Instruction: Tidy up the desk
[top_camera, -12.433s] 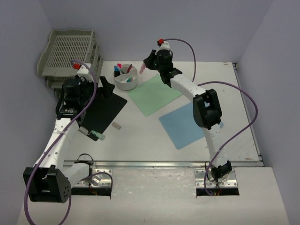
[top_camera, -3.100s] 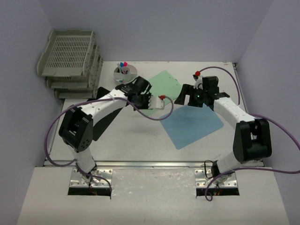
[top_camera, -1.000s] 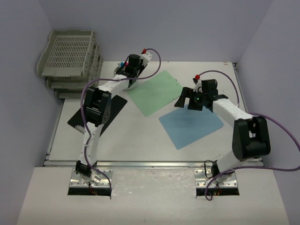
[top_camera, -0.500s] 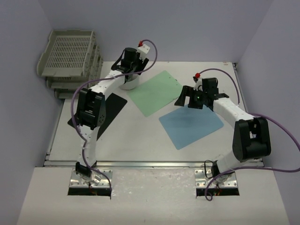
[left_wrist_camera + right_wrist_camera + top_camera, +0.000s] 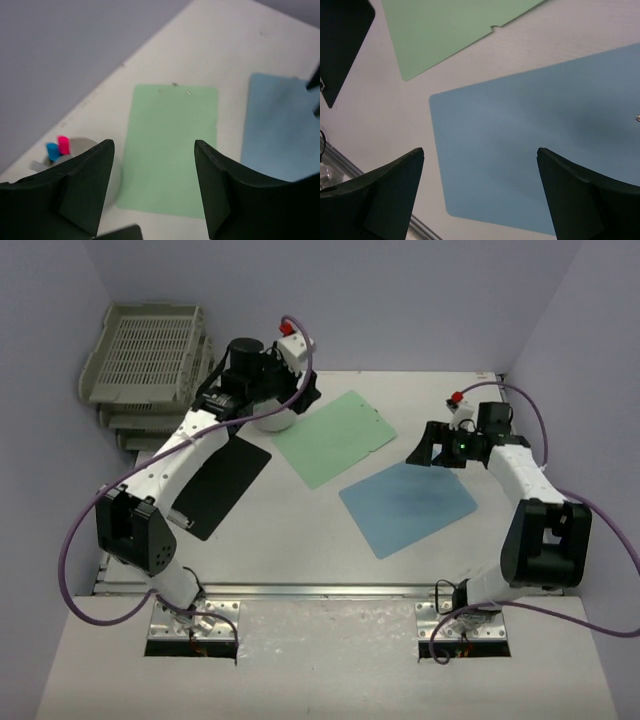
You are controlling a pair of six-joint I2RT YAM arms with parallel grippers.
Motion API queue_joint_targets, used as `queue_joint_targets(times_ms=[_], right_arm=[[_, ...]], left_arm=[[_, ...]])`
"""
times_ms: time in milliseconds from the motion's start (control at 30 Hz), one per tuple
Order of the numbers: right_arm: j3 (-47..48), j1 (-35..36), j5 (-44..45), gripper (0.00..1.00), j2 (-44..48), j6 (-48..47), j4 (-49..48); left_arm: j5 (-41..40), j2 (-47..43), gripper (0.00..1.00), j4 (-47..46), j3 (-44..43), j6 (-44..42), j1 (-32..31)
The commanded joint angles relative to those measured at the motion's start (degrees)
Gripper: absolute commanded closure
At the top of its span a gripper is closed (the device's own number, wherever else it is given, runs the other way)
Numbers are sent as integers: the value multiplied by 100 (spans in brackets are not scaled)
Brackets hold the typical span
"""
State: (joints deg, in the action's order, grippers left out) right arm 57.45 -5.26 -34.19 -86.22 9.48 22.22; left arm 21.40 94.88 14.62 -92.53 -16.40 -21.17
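Note:
The desk is a white tabletop holding a green sheet, a blue sheet and a black sheet. A white cup with pink and blue pens stands at the back. My left gripper hovers open and empty just right of the cup; in the left wrist view the left gripper frames the green sheet. My right gripper hangs open and empty over the blue sheet's far edge; in the right wrist view the right gripper spans the blue sheet.
Grey slatted trays are stacked at the back left corner. A metal rail runs along the desk's near edge. The purple walls close in at the back and both sides. The black sheet lies in front of the trays.
The left jaws have opened and the left wrist has lifted and drawn back left from above the cup. The right gripper has shifted right along the blue sheet's far edge.

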Motion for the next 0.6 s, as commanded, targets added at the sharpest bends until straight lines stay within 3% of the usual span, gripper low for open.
queue_joint_targets(times_ms=[0, 100, 233, 367, 567], right_arm=[[619, -777, -803, 11, -542, -1139, 1021], [955, -1458, -524, 15, -914, -2084, 1951], [1187, -1968, -162, 17, -1194, -2965, 2368], [1835, -2496, -3, 19, -1818, -3473, 3083], [2200, -2725, 422, 19, -2532, -3990, 3231]], left_arm=[[470, -565, 38, 476, 1326, -106, -502], [362, -802, 39, 54, 2400, -65, -918], [177, -630, 40, -319, 3072, 16, -1296], [-120, -156, 41, -595, 3153, 92, -1716], [-515, 629, 44, -829, 2977, 517, -1968]])
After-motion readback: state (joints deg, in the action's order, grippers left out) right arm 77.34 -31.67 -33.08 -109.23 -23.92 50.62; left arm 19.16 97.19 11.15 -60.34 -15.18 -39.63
